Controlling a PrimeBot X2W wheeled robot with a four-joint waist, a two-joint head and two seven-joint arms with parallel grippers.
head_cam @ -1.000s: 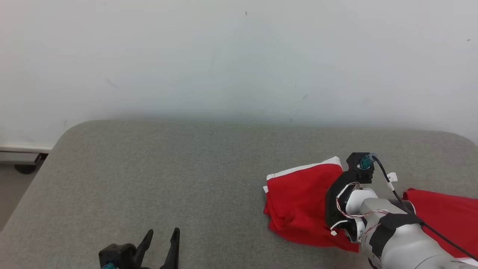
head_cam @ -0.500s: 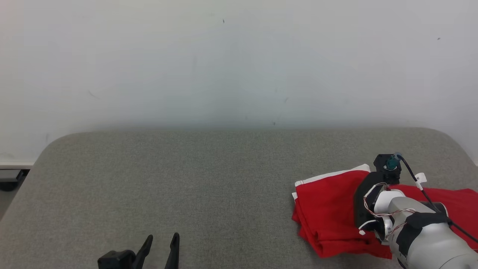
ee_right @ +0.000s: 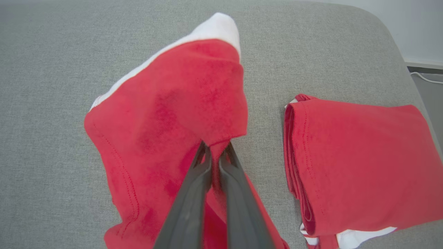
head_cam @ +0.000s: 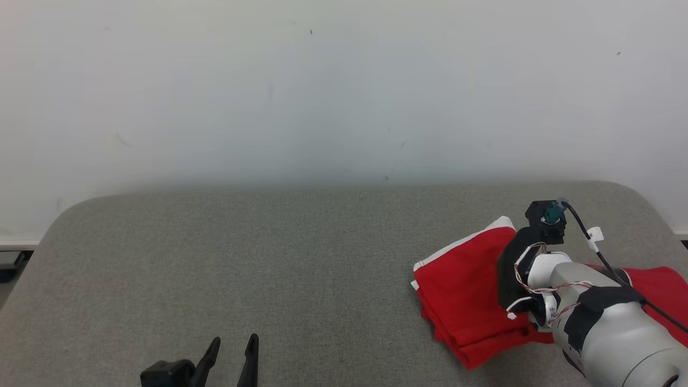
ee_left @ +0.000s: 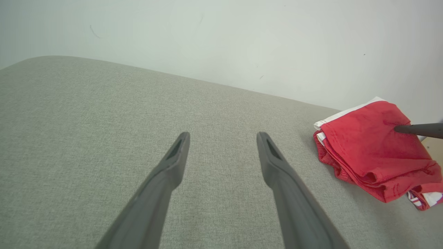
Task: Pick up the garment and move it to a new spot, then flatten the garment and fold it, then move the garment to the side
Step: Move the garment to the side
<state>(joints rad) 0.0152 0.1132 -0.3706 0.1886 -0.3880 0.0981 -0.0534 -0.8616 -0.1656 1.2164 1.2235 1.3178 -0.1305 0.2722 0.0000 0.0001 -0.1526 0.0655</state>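
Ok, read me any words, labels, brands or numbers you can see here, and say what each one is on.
No text can be read.
Dark marking on the right arm: too small to read.
White tag near it: no writing shows.
No print on the red garment or the folded red garment.

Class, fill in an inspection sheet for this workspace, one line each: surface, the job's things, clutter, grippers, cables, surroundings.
Surface: grey fabric pad with rounded corners.
Job's things: red garment with white trim, folded, pinched at one edge.
Clutter: folded red cloth beside the garment, a strip of pad between them.
Grippers: right gripper shut on the garment; left gripper open, holding nothing, over bare pad.
Cables: black cable and thin red-white wires on the right wrist; white cable on the floor.
Surroundings: pale wall with small marks behind the pad.
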